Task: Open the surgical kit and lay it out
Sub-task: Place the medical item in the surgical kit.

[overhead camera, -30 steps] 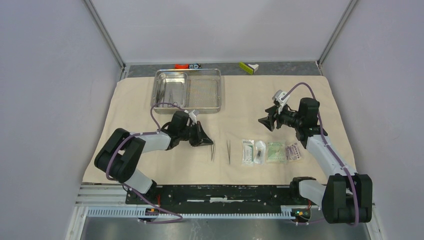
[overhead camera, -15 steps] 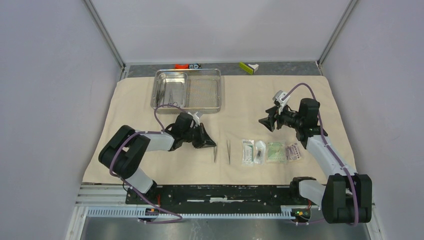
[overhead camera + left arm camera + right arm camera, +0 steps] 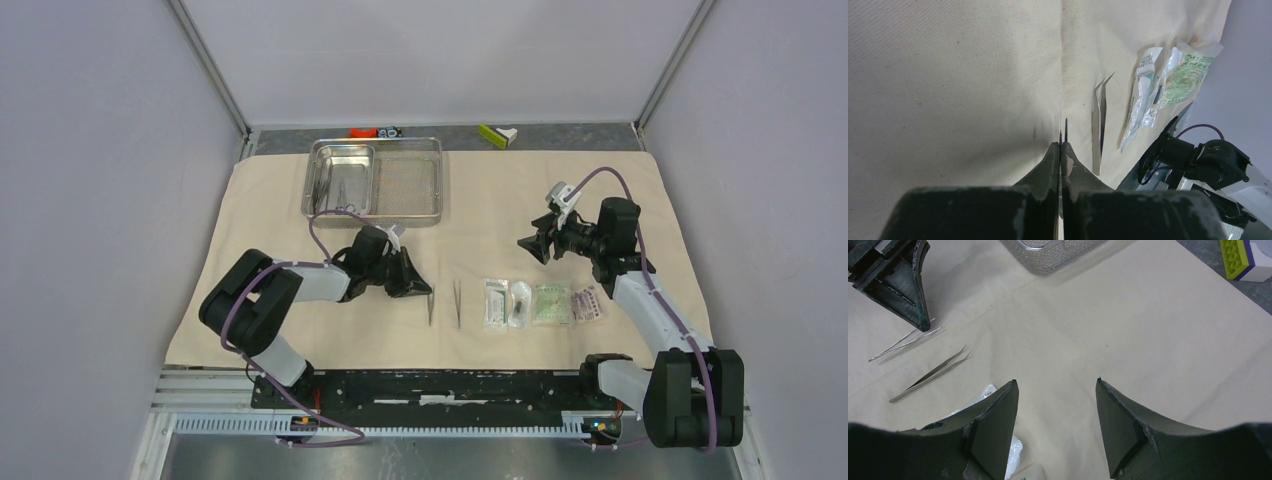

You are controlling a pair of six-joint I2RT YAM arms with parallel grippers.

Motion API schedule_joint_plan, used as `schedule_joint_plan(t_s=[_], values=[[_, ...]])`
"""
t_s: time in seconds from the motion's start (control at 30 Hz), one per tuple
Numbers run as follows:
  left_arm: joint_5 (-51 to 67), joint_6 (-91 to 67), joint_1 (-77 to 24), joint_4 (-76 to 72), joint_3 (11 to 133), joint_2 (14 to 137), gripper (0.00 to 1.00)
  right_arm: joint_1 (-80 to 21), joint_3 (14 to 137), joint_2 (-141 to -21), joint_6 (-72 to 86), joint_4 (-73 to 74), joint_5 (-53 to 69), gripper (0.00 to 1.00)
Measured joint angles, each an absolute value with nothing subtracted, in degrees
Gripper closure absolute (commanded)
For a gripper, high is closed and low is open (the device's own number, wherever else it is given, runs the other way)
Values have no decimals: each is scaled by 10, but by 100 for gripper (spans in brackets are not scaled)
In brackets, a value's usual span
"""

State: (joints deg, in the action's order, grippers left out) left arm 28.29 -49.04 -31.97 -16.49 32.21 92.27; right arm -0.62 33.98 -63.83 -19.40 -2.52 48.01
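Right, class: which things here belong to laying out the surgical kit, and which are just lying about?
Kit: beige cloth wrap, steel tray, forceps, tweezers, four sealed packets.
Lying about: yellow-green and white block, orange and black pieces.

Bright, even, diffuse light; faint soft shadows; sharp top view; soft-focus fingers (image 3: 1045,170) up close.

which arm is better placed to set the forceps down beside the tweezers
Left. The left gripper is shut on the forceps, low on the cloth right beside the tweezers. The right gripper hangs open and empty farther off, near the packets.
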Motion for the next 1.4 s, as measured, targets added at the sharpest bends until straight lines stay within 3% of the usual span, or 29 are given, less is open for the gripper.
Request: schedule_joint_plan(t_s=[0.6, 1.4], values=[[271, -490, -312, -150, 330, 935, 94, -6, 338, -638, -194, -25, 489, 34], [272, -490, -320, -150, 332, 931, 98, -6, 338, -638, -194, -25, 490, 34]])
